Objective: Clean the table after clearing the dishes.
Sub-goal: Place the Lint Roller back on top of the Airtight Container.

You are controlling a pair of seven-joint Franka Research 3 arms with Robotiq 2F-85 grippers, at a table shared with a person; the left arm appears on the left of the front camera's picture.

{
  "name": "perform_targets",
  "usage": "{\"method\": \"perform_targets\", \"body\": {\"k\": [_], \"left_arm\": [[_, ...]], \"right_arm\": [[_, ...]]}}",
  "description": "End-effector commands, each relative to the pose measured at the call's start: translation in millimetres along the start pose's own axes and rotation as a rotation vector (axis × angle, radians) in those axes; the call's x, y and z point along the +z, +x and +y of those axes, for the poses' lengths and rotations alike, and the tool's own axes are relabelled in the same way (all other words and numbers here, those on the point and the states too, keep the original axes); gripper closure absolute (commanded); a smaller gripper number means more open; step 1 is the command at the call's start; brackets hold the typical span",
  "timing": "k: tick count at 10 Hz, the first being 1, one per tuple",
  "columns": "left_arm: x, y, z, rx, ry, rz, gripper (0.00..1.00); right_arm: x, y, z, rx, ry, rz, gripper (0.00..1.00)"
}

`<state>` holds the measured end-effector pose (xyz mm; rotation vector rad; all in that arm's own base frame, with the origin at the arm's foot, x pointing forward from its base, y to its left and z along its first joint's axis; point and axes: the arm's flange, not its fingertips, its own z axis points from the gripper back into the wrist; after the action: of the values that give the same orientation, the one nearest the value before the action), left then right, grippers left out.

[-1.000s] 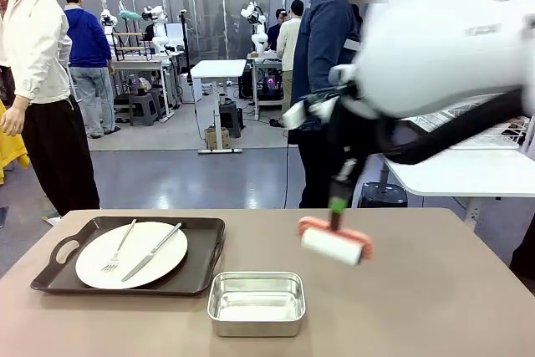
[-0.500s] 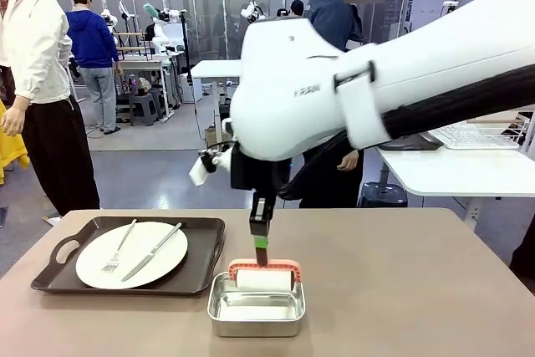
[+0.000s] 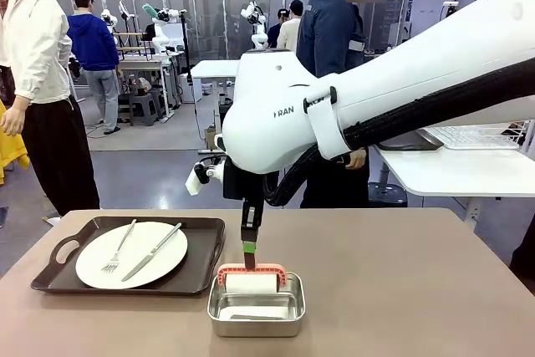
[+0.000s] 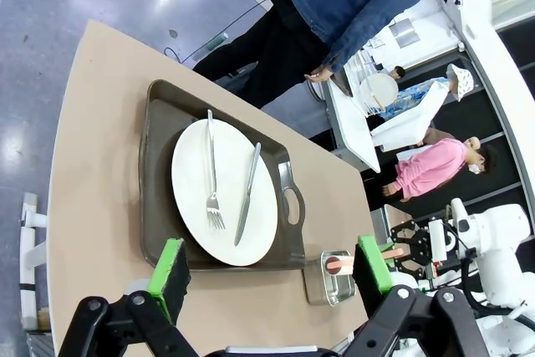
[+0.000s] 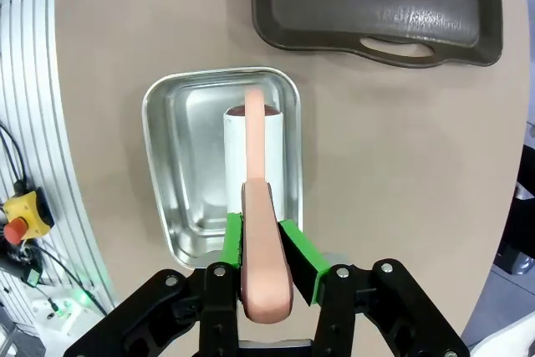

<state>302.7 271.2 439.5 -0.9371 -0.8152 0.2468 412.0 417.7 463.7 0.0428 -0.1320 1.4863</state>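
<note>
On the beige table, at the left, a dark handled tray holds one of the dishes: a white plate with a fork and a knife. My right gripper is shut on the pink handle of a lint roller. The roller's white roll sits inside the small steel pan. High above the table, my left gripper is open and holds nothing. It looks down on the plate and the tray.
A person in a blue jacket stands at the table's far side. A white table with a wire rack is at the back right. The bulky right arm spans the scene above the table's right half.
My right arm swung left with the roller, from above the table's right-middle to the steel pan. It then lowered the roll into the pan.
</note>
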Motion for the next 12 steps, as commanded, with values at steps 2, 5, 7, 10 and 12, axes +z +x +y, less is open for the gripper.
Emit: {"method": "perform_targets", "body": {"k": [2, 5, 7, 10, 12], "left_arm": [[2.4, -0.1, 0.9, -0.016, -0.013, -0.002, 0.00], [2.4, -0.1, 0.9, -0.016, -0.013, -0.002, 0.00], [2.4, -0.1, 0.9, -0.016, -0.013, -0.002, 0.00], [2.4, -0.1, 0.9, -0.016, -0.013, -0.002, 0.00], [2.4, -0.1, 0.9, -0.016, -0.013, -0.002, 0.00]], "right_arm": [[-5.6, 1.1, -21.3, 0.007, 0.038, -0.003, 0.76], [-27.1, -1.0, -27.1, -0.033, 0.090, -0.024, 0.76], [-34.4, -8.1, -33.8, -0.034, 0.076, -0.035, 0.76], [-29.9, -12.0, -40.7, -0.036, 0.085, -0.041, 0.42], [-25.0, -11.8, -39.2, -0.045, 0.083, -0.020, 0.37]]}}
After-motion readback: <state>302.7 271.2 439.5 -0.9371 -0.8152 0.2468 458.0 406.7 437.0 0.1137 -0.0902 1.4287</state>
